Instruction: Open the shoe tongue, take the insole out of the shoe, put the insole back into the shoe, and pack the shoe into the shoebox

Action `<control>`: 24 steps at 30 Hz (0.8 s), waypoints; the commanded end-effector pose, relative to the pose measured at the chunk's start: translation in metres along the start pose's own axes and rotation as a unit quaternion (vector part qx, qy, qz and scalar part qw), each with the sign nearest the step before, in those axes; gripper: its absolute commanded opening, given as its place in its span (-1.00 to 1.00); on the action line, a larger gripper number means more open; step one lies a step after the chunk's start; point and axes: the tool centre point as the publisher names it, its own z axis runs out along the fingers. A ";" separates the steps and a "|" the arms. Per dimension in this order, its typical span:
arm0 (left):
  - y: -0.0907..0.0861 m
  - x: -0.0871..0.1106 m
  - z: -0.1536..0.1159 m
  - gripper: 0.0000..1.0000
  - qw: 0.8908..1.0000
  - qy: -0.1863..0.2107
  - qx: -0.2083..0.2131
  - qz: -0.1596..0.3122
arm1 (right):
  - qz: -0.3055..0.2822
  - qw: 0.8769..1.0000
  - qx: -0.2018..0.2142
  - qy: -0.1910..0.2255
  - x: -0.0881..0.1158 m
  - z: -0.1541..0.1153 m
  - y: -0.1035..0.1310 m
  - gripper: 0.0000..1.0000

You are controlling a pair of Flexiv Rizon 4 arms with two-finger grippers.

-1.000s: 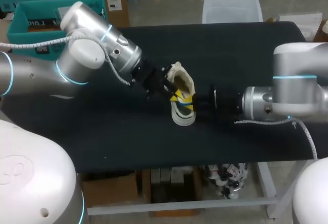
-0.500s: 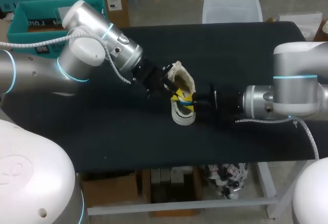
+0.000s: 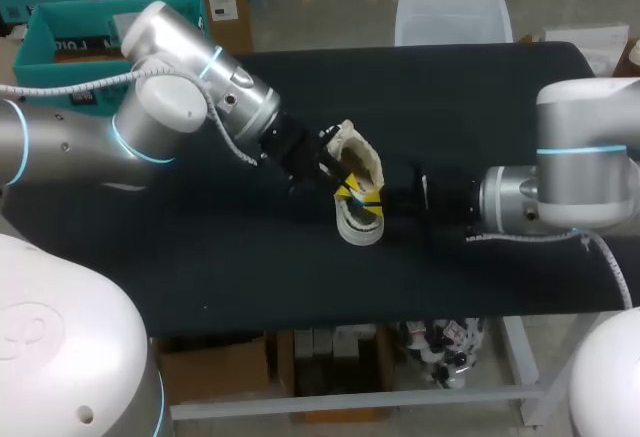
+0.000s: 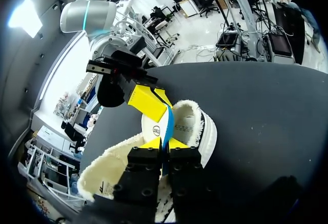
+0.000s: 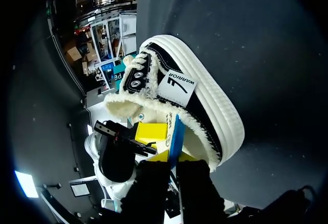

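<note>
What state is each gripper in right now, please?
Left gripper: closed on the insole.
Right gripper: closed on the same insole.

table (image 3: 250, 277): black matte top, faint pale specks across it, white metal frame under the front edge.

- On the black side of the shoe (image 5: 207, 106) I see a white tag (image 5: 177, 86). It carries a slanted black mark and one word in capitals, a brand name, so I leave it unread.
- On the white face of the insole (image 4: 151, 123) I see a small round dark stamp (image 4: 156, 130). Its lettering is too small for me to make out.
</note>
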 end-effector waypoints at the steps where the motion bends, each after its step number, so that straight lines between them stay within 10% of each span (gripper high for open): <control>1: -0.003 0.003 -0.001 -1.00 1.000 -0.001 -0.001 0.001 | 0.002 1.000 0.003 -0.005 0.000 0.000 0.003 -1.00; 4: -0.008 0.004 -0.002 -0.95 1.000 0.003 0.001 0.005 | 0.003 1.000 0.004 -0.006 -0.001 0.000 0.003 -1.00; 5: -0.010 0.005 -0.003 -0.41 1.000 0.004 0.000 0.007 | 0.002 1.000 0.004 -0.007 -0.001 0.000 0.003 -1.00; 8: -0.015 0.005 -0.006 -0.15 1.000 0.003 0.002 0.012 | 0.000 1.000 0.003 -0.011 0.000 -0.002 0.002 -1.00; 24: -0.032 0.007 -0.037 -0.05 1.000 -0.009 0.005 0.025 | -0.034 0.998 0.004 -0.059 -0.013 0.003 -0.002 -1.00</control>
